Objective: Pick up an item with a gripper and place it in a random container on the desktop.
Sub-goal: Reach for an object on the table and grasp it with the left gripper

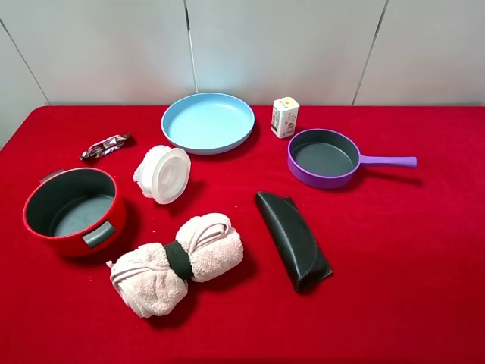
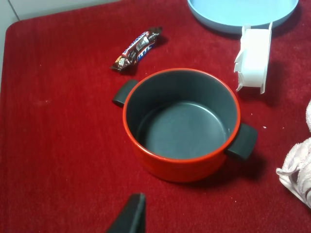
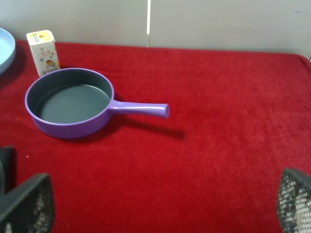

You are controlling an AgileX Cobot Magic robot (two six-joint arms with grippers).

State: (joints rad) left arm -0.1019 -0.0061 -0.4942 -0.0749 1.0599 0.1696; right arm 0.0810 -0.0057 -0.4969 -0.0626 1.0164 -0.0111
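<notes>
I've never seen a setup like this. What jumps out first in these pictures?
The bright red cloth dominates, with colourful cookware on it: a red pot at the left, a light blue plate at the back and a purple pan at the right. Near the middle a white tub stands on its edge, and a rolled pink towel lies in front of it.

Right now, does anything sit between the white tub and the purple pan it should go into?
Nothing visible does: bare red cloth runs from the tub to the pan. The blue plate lies just behind that line, the black pouch in front of it.
</notes>
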